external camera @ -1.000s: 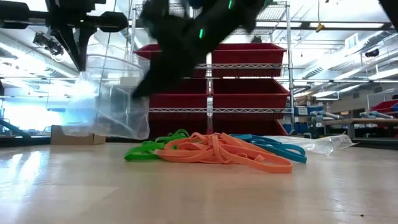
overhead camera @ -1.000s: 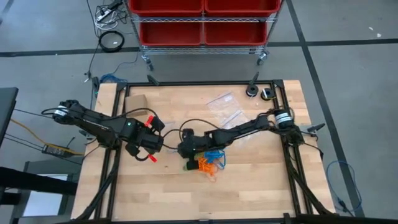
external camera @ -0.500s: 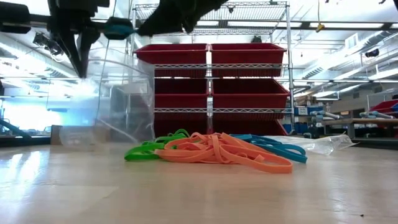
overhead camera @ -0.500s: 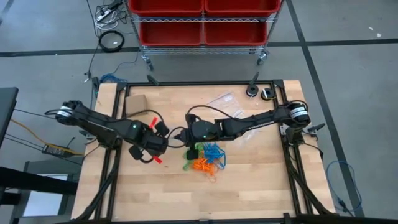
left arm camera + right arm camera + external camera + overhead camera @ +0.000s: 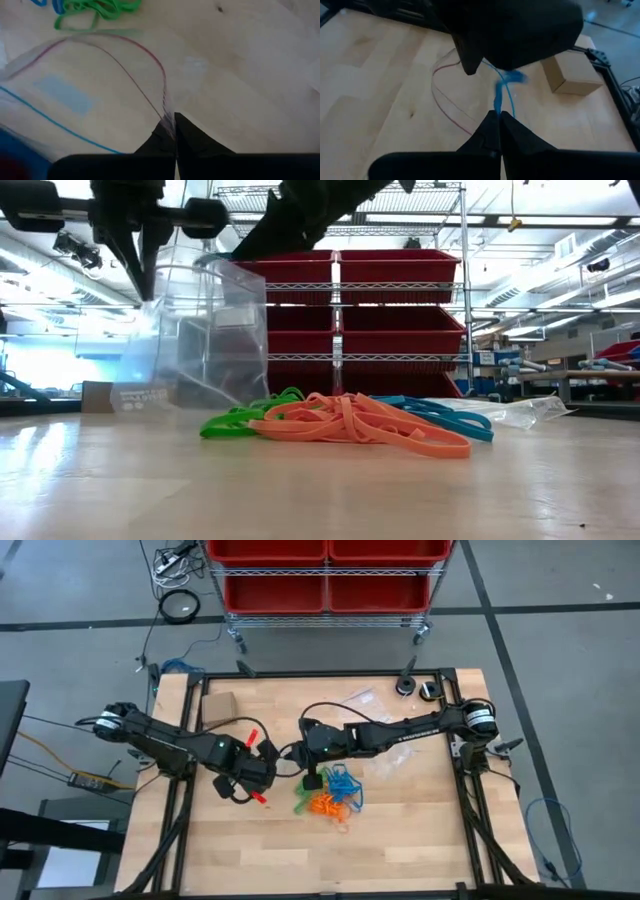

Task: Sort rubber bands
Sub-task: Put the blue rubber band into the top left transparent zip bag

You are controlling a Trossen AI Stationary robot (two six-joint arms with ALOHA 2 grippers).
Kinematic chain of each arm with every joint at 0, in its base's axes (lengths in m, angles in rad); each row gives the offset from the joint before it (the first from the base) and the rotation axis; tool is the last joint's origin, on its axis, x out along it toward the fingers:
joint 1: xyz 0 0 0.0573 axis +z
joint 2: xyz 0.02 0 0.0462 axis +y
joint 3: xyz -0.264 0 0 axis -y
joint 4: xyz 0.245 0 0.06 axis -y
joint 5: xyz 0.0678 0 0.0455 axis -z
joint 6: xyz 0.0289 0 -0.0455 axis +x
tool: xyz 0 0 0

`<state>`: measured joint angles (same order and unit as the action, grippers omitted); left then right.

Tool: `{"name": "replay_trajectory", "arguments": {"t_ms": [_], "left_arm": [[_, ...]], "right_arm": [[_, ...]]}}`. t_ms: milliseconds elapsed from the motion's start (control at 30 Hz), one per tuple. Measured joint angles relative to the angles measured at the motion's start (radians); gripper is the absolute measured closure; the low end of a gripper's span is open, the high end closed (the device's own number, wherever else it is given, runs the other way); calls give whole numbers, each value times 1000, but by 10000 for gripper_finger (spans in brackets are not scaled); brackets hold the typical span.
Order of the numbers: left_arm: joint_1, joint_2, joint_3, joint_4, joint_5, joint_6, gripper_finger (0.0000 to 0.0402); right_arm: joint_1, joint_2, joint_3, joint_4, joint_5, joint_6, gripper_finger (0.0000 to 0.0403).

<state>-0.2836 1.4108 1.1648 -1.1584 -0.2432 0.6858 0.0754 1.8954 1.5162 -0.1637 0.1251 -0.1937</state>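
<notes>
At table centre, slightly left of the pile: one clear zip bag [image 5: 195, 330], hanging upright with its mouth uppermost and bowed open.
- Left gripper [image 5: 173, 131]: jaws pinched shut on the bag's rim at the zip seam. Judged purpose: to hold one lip fixed so the mouth stays spread.
- Right gripper [image 5: 498, 120]: jaws closed on a blue band [image 5: 505, 90], which dangles from the fingertips just over the bag's mouth. The left arm's body fills the far part of this view. Judged step: dropping the blue band into the bag.
- In the high view the two grippers meet above the table's middle, left arm reaching in from the left edge, right arm stretched across from the right edge.

On the table, just right of the bag and nearer the camera side: rubber bands [image 5: 333, 792], loose heap, unsorted. Green loops lie at the left end nearest the bag, orange across the middle, blue at the right. Judged progress: early; most of the heap remains on the wood.

Far left of the table: small cardboard box [image 5: 218, 704], untouched, well apart from the work.

Far centre-right: spare clear bags [image 5: 362, 712], lying flat; presumably reserved for the other colours.

Beyond the table: red bins [image 5: 400, 300] on a wire rack.
</notes>
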Motion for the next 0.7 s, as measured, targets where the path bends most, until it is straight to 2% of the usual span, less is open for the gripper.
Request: {"name": "replay_trajectory", "arguments": {"t_ms": [133, 400, 700], "left_arm": [[0, 15, 2, 7, 0, 26, 401], [2, 45, 2, 34, 0, 48, 401], [2, 45, 2, 36, 1, 45, 401]], "right_arm": [[-15, 0, 0, -14, -81, 17, 399], [-17, 0, 0, -66, -95, 17, 348], [-16, -17, 0, -105, 20, 19, 252]]}}
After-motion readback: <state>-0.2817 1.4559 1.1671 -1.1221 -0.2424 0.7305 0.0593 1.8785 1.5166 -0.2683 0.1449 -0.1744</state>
